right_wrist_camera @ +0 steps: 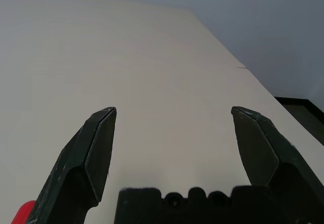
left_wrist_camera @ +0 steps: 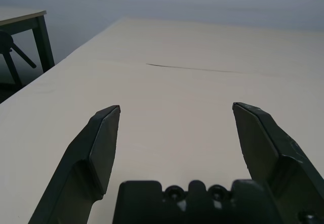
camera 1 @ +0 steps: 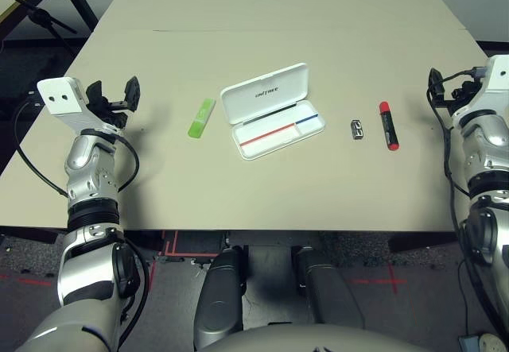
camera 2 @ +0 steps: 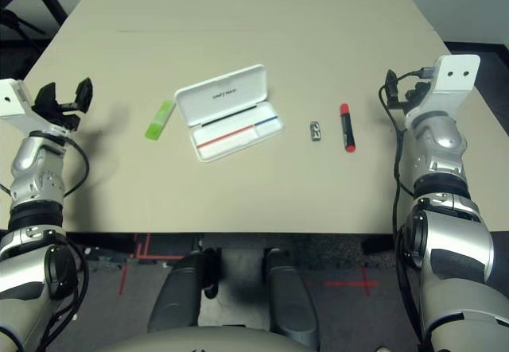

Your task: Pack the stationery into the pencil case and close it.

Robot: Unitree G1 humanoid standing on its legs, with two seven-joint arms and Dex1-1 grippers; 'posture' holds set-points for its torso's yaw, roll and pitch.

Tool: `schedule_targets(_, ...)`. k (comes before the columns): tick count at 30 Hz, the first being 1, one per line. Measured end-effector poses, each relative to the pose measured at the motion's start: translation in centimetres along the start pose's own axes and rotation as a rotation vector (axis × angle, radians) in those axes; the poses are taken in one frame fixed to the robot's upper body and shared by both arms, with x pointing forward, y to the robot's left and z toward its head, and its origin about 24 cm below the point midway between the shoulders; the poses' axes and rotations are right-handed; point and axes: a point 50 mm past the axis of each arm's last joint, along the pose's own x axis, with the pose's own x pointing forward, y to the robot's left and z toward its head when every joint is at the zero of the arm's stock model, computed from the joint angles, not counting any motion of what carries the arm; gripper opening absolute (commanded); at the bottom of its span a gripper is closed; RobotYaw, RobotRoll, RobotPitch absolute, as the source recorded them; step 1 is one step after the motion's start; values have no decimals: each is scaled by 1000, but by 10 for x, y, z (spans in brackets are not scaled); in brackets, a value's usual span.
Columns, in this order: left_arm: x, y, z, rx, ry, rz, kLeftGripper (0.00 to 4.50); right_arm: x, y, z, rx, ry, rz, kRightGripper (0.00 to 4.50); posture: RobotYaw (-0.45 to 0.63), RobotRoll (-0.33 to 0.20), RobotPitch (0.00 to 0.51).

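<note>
- I see the table [camera 1: 262, 18] wide and beige, with everything for the job laid across its near half.
- My left gripper [camera 1: 111, 96] hovers at the left edge, fingers spread wide and holding nothing; the left wrist view confirms bare tabletop between the two black fingers.
- My right gripper [right_wrist_camera: 172, 148] sits at the far right edge, likewise spread and empty, with a sliver of red at the corner of its wrist view.
- The pencil case [camera 1: 274, 114] lies open at the centre, lid hinged back away from me, its tray facing up with the red-and-blue line inside; nothing is in it yet, so I judge the packing has not begun.
- The light green highlighter [camera 1: 201, 118] lies just left of the case, apart from it, running roughly toward and away from me. I would take it with the left arm, coming down over its middle with the fingers across its short width, then lay it flat in the tray, parallel to the long side.
- The red marker [camera 1: 388, 125] lies right of the case, red at both ends; that one suits the right arm.
- The small black-and-silver sharpener [camera 1: 358, 129] sits between case and marker, close beside the marker. It is tiny, so I would grip it low and squarely, without nudging the marker.
</note>
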Motion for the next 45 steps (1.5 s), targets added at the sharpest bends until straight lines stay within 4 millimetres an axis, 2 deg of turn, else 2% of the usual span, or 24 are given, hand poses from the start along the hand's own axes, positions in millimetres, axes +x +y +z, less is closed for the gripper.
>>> schedule_targets(6,-1,0,0,3,-2,1,4468,0,1,0,2,0,3,4500,28,0,198)
schedule_targets(12,-2,0,2,9,-8,-2,4468,1,2,0,3,-1,12,4500,33,0,183)
schedule_targets(19,-5,4,4,15,-1,-2,4468,5,9,6,22,-22,61,4500,7,0,181)
schedule_targets(25,-2,-5,16,21,-32,-60,4468,5,20,3,56,4,214,4500,-46,0,184)
schedule_targets(31,-1,-16,23,12,-25,-139,4468,2,25,11,50,9,387,4500,-74,0,194)
schedule_targets(34,-5,-24,27,28,-10,-212,4468,-2,25,14,41,22,475,4500,-84,0,196)
schedule_targets(40,-37,-54,27,74,101,-549,4468,-15,33,9,78,90,668,4500,-60,0,198)
schedule_targets(45,-48,-61,34,101,145,-648,4468,-19,43,13,62,121,803,4500,-36,0,192)
